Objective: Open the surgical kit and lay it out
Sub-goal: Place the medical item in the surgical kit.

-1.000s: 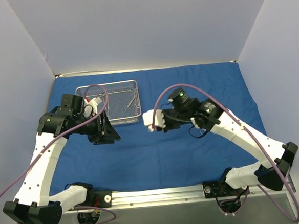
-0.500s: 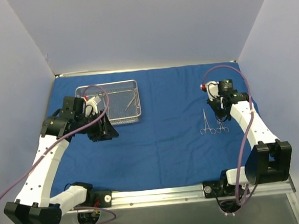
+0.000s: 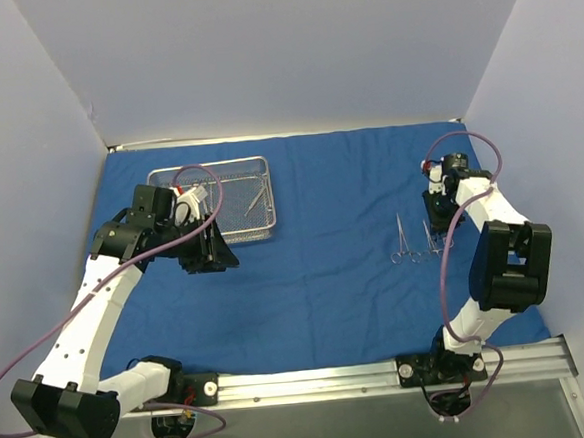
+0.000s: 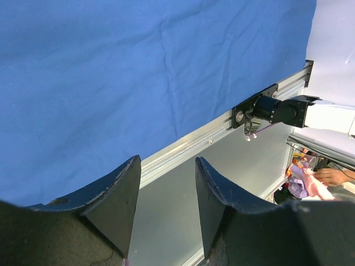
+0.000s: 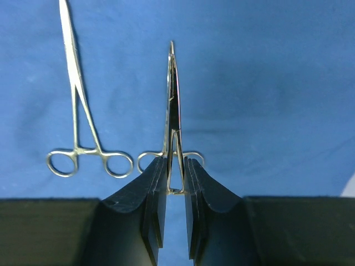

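The blue cloth wrap (image 3: 327, 287) is spread flat, with the mesh tray (image 3: 208, 167) at far left. At right, the outer instrument (image 5: 171, 94) and inner instrument (image 5: 77, 105) are laid parallel, tips far. The right end effector (image 5: 176, 163) is closed on a third instrument, held above the outer one. The tray instrument (image 3: 257, 200) is angled near-left to far-right, just far-right of the spread, empty left end effector (image 4: 166, 163), the nearer arm. No writing is legible.

Robot lab test cell — white enclosure walls (image 3: 280, 49), aluminium mounting rail (image 3: 313, 380) along near edge.
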Controlling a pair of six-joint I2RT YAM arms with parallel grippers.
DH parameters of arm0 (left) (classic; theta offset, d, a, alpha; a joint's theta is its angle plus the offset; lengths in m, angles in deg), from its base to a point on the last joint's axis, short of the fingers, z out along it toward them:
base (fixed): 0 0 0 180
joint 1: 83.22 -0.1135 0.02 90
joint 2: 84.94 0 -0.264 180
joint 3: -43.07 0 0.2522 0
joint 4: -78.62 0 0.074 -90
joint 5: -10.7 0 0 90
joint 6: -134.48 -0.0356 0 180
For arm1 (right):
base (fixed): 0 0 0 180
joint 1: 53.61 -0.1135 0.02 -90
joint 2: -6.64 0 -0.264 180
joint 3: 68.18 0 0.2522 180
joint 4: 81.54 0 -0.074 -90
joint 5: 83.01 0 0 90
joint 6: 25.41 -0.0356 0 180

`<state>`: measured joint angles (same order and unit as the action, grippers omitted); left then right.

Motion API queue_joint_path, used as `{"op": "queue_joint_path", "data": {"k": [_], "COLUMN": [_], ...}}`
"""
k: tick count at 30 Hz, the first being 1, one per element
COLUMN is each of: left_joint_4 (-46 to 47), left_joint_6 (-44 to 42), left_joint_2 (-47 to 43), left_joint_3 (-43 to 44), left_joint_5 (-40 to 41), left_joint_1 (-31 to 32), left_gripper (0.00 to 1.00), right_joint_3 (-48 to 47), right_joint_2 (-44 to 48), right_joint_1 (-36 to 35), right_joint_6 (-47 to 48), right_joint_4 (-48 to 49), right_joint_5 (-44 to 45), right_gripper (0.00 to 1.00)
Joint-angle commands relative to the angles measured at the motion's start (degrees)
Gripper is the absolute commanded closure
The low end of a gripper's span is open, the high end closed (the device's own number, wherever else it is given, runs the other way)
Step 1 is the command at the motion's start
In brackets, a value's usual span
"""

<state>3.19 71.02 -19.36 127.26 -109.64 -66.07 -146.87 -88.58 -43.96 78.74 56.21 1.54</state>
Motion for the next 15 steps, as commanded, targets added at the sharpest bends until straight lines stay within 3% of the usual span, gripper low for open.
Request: {"op": "queue_joint_path", "data": {"k": [1, 15], "left_joint_4": [3.4, 3.8], "left_joint_6": [-0.8, -0.3], "left_joint_2": [0.1, 1.7], "left_joint_3": [0.7, 0.6], "left_joint_5": [-1.6, -2.7], "left_joint_1": [0.2, 0.1], "left_gripper": [0.47, 0.47], "right_joint_3": [1.5, 5.1], "right_joint_2": [1.8, 0.2], "right_joint_1": [-0.2, -0.1], "right_joint_6": [-2.8, -2.6], "right_joint_4": [-0.4, 2.6], "right_joint_5": [-1.4, -1.9], "right_gripper": [1.00, 1.00]}}
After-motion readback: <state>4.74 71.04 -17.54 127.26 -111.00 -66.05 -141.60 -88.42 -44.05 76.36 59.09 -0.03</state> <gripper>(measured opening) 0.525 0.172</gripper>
